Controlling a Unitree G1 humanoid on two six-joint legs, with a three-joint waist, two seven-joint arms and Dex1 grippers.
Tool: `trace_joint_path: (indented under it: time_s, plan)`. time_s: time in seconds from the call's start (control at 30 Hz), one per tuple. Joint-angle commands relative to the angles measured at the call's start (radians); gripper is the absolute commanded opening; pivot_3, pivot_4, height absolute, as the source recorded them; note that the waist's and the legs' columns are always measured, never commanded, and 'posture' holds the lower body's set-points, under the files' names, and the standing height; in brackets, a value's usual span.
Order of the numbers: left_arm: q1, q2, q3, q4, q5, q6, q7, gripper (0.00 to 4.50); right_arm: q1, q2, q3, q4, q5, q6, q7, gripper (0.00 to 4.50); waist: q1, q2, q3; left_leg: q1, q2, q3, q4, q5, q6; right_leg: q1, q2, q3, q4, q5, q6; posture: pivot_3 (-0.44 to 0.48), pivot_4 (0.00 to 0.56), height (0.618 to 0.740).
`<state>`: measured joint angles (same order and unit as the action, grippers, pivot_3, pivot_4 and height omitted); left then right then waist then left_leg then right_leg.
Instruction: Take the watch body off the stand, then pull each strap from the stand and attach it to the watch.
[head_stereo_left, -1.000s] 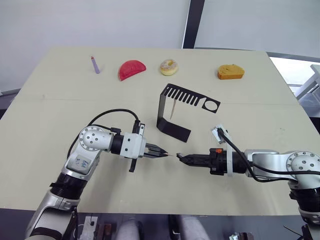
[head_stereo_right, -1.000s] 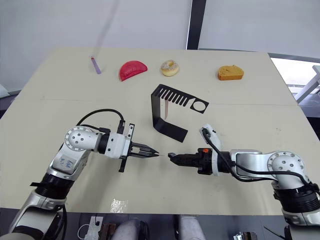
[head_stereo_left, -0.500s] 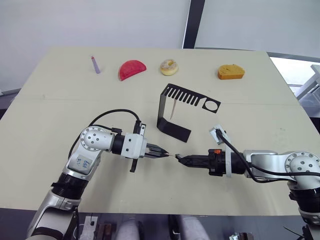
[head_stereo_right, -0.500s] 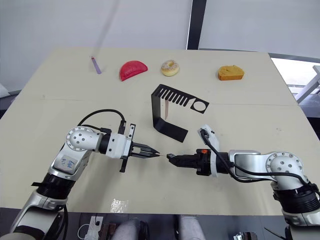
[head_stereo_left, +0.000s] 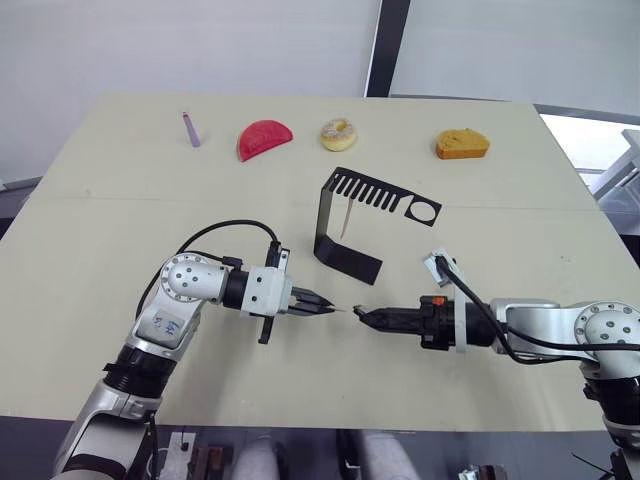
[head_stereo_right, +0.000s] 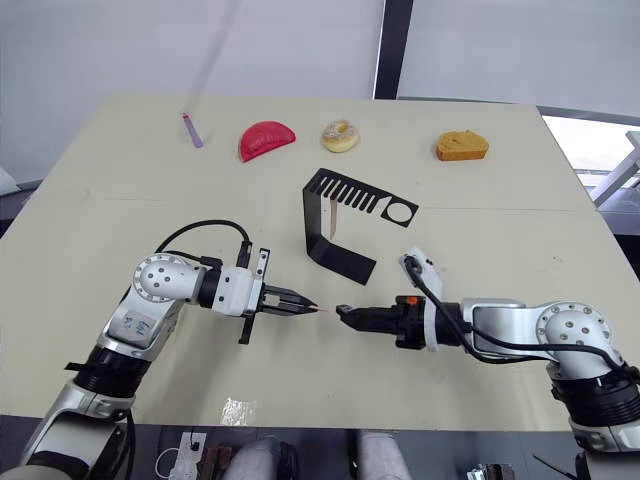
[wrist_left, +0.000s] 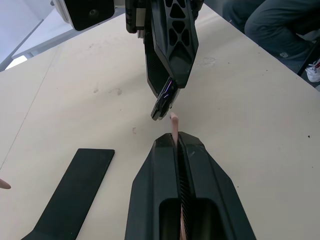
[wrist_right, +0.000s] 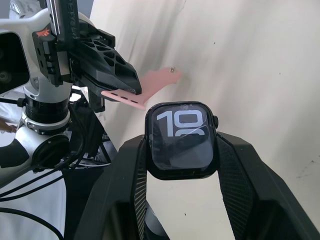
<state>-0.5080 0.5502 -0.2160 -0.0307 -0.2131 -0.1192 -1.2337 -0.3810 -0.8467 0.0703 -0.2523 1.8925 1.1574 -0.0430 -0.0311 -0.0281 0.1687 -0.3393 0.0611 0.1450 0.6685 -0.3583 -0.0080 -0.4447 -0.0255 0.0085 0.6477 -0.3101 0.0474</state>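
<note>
Already both pieces were off the stand (head_stereo_left: 352, 225): just in front of its base, the right gripper (wrist_right: 181, 150) was clenched on the watch body (wrist_right: 181, 140), and the left gripper (wrist_left: 176, 142) pinched one pink strap (wrist_right: 150, 85), whose tip stood a short gap from the case. A second strap (head_stereo_left: 344, 218) hung under the stand's slotted arm. The risk was misalignment: a tilted or flexing strap end could miss the lug slot, buckle, or twist the watch in its grip.
</note>
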Motion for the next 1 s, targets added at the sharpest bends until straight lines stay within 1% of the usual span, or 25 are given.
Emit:
trace_joint_path:
  time_s: [0.03, 1.0]
  plan:
    - [-0.02, -0.009, -0.009, -0.02, 0.003, -0.014, 0.009, 0.0, -0.008, -0.013, -0.008, -0.041, 0.03, -0.01, 0.008, 1.49, 0.0, 0.0, 0.0, 0.0, 0.0, 0.0, 0.0, 0.0, 0.0, 0.0, 0.0, 0.0, 0.0, 0.0, 0.0, 0.0, 0.15, 0.737]
    - [-0.028, -0.025, -0.018, -0.014, 0.008, -0.008, 0.019, 0.0, -0.01, -0.017, -0.002, -0.056, 0.048, -0.019, -0.002, 1.49, 0.0, 0.0, 0.0, 0.0, 0.0, 0.0, 0.0, 0.0, 0.0, 0.0, 0.0, 0.0, 0.0, 0.0, 0.0, 0.0, 0.15, 0.737]
